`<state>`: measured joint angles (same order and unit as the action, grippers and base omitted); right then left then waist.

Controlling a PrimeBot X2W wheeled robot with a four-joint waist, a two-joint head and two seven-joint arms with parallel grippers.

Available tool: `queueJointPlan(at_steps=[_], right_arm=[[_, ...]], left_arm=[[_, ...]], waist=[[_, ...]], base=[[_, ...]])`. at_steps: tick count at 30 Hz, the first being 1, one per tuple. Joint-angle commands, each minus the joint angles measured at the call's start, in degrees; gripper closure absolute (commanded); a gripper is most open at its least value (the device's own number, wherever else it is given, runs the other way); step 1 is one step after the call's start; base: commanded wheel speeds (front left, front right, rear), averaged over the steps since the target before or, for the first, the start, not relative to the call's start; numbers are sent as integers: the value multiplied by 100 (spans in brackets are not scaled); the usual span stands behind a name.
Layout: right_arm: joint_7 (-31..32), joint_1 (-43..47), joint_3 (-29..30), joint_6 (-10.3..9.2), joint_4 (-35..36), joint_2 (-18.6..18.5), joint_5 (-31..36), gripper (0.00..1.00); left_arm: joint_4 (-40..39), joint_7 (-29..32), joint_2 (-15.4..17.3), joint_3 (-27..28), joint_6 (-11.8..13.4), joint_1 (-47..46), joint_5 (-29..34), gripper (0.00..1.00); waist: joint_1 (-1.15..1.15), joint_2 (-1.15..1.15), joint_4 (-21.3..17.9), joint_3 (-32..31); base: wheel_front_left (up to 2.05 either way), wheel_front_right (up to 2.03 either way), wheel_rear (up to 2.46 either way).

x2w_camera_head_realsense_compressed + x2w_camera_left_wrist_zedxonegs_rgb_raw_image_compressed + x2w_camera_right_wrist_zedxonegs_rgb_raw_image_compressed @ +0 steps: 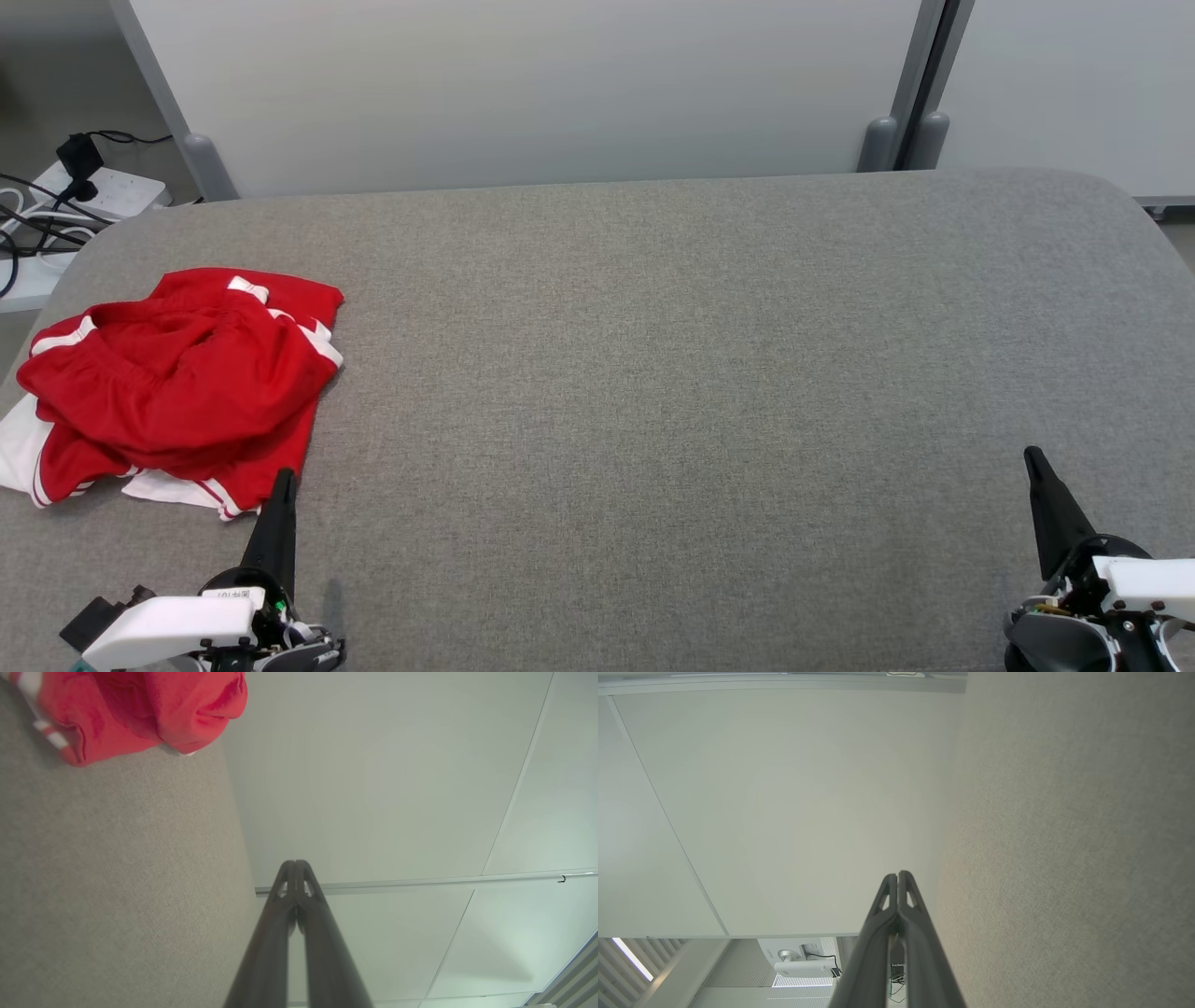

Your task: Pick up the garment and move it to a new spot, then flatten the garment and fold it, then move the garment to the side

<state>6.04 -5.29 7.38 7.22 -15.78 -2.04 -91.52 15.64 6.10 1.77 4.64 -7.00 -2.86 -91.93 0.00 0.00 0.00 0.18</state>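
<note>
A red garment (182, 383) with white stripes lies crumpled near the left end of the grey padded table (653, 373); its edge also fills the top left corner of the left wrist view as the garment (140, 709). My left gripper (285, 478) points up just in front of the garment's near corner, shut and empty, with its fingertips pressed together, the left gripper (295, 863). Far off at the lower right my right gripper (1032, 455) is likewise shut and empty, its tips meeting in the right wrist view as the right gripper (898, 874).
White partition panels (523, 84) stand behind the table. A power strip with cables (84, 191) lies on the floor beyond the table's back left corner. The table's broad middle and right are bare grey fabric.
</note>
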Motion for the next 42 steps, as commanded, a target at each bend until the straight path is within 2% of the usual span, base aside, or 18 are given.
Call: queueJointPlan(at_steps=[1, 16, 17, 18, 21, 28, 32, 42], right_arm=[[43, -89, -88, 26, 176, -84, -66, 100], [43, -89, -88, 26, 176, -84, -66, 100], [43, -89, -88, 26, 176, -84, -66, 0], [-1, -1, -6, 0, -16, 3, 3, 0], [-1, 187, -43, -5, -292, 102, 3, 0], [-78, 7, -146, -4, -328, 66, 98, 0], [-160, -92, -244, -3, -375, 22, 182, 0], [-337, -364, -487, 0, -503, -90, 509, 0]], left_arm=[[-161, 37, 110, 186, -48, -332, -26, 100], [-161, 37, 110, 186, -48, -332, -26, 100], [-161, 37, 110, 186, -48, -332, -26, 0], [15, -3, -6, -1, 1, 8, 2, 0], [314, -9, -122, -20, 3, 247, 4, 0], [343, -84, -74, -11, 0, 99, 60, 0], [372, -164, -25, -49, -1, 33, 143, 0], [483, -344, 119, -155, -5, -149, 519, 0]], waist=[[0, 0, 0, 0], [0, 0, 0, 0], [0, 0, 0, 0], [0, 0, 0, 0], [0, 0, 0, 2], [13, 0, 1, 1], [1, 0, 1, 12], [0, 0, 0, 23]], base=[[0, 0, 0], [0, 0, 0], [0, 0, 0], [0, 0, 0], [0, 0, 0], [0, 0, 0], [0, 0, 0], [0, 0, 0]])
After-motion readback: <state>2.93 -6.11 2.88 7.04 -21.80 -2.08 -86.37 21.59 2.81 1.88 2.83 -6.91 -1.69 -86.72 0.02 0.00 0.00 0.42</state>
